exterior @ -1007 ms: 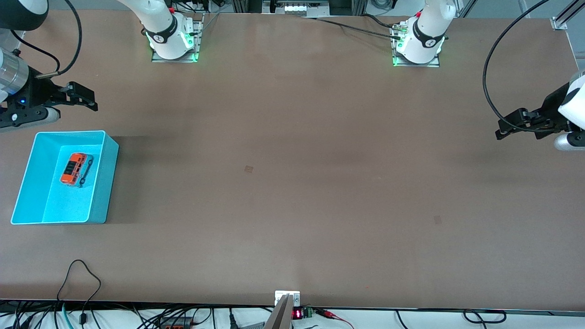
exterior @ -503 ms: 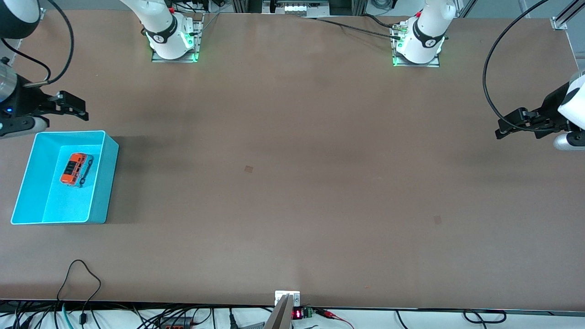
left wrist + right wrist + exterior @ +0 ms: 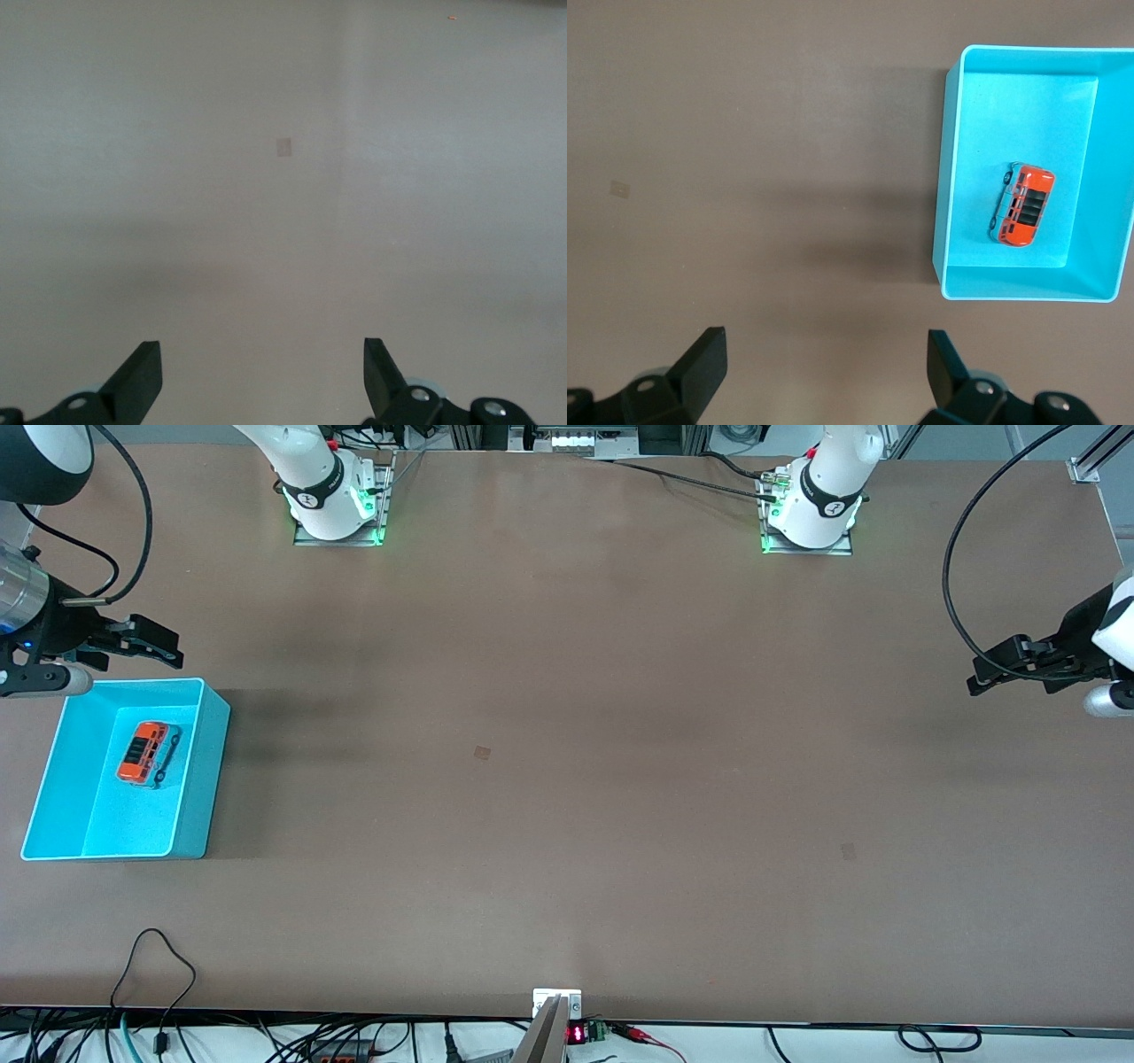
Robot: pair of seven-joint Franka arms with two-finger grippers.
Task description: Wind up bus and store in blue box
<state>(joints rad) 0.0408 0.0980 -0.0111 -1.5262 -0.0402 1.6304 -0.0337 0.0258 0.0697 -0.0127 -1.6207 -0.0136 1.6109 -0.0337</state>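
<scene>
We see the right tool (image 3: 146, 642) open and empty above the surface (image 3: 567, 779) beside the blue box (image 3: 199, 779); left tool (image 3: 997, 671) waits open, empty. The glossy orange bus (image 3: 143, 754) sits in the smooth plastic box.

Big brown tabletop (image 3: 567, 779) takes up pretty much everything here, with a couple of small faint square marks on it, one near the middle (image 3: 482, 753) and another lower down toward the left arm's end (image 3: 848, 851). Along the edge closest to the front camera there's a mess of black cables (image 3: 159, 974), a small white bracket (image 3: 556, 1001) at the middle of that edge, and right beside it a little red digital display (image 3: 576, 1034).
</scene>
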